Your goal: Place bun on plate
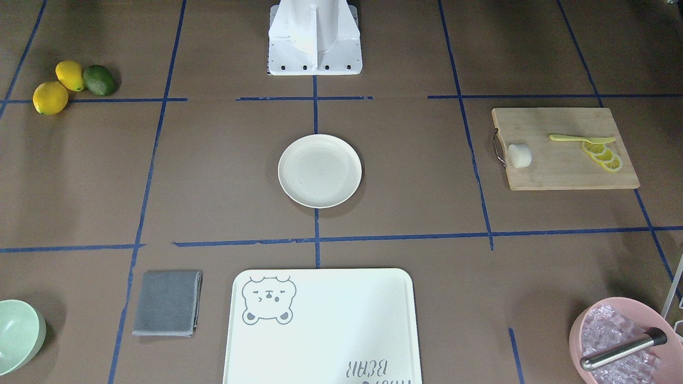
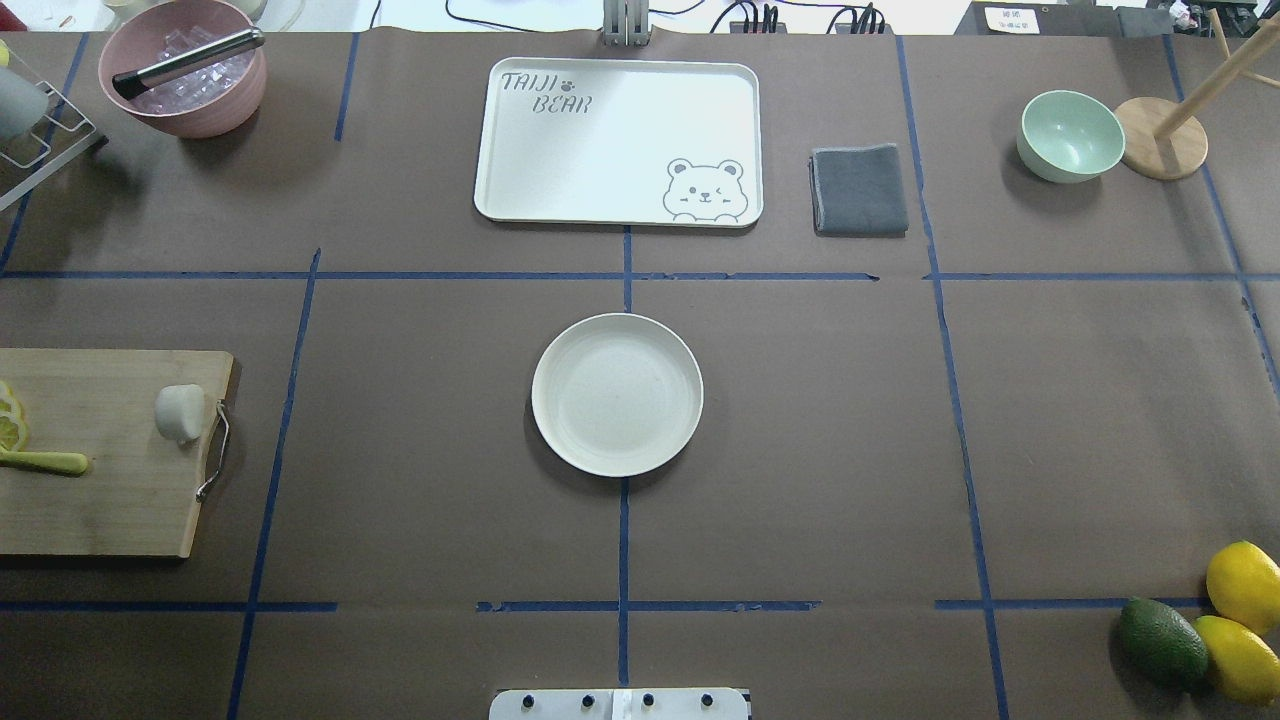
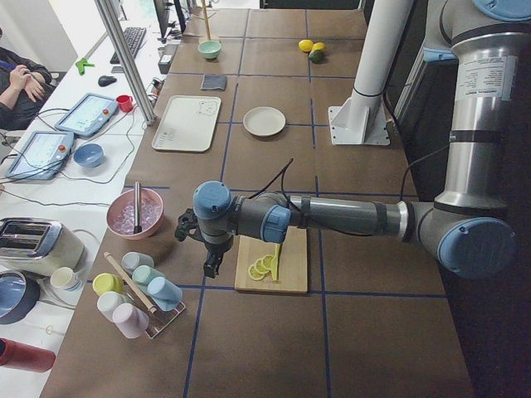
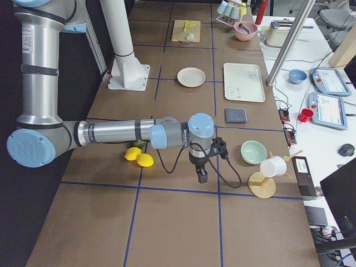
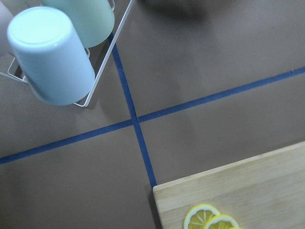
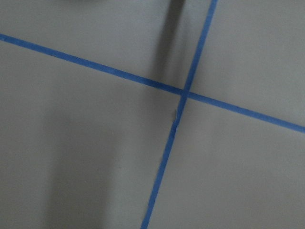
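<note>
Small off-white rounded bun point(image 2: 181, 412) — handle end of the wooden cutting board point(image 2: 100, 500), plateward of the left gripper point(image 3: 211, 267), the nearer one. Round cream plate point(image 2: 617, 394) — table centre. Its jaw opening: cannot tell.

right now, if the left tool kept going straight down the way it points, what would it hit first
Most likely the bare brown table near the blue tape crossing, just off the cutting board's corner. The left tool points down beside the board; depth is unclear.
</note>
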Controlling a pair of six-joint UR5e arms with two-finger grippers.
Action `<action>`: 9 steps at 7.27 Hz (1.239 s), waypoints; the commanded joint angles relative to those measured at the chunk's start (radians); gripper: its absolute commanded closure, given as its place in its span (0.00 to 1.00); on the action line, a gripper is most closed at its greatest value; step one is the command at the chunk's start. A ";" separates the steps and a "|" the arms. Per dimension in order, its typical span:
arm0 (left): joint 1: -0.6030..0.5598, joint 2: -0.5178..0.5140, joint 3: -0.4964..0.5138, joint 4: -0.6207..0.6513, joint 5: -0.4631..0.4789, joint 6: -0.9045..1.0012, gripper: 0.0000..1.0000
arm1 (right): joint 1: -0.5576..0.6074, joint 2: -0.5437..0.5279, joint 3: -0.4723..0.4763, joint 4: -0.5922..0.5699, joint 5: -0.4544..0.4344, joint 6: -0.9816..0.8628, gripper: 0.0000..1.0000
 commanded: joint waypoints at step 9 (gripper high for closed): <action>0.620 0.010 -0.118 -0.342 0.298 -0.972 0.00 | 0.022 -0.041 0.003 0.009 0.004 0.022 0.00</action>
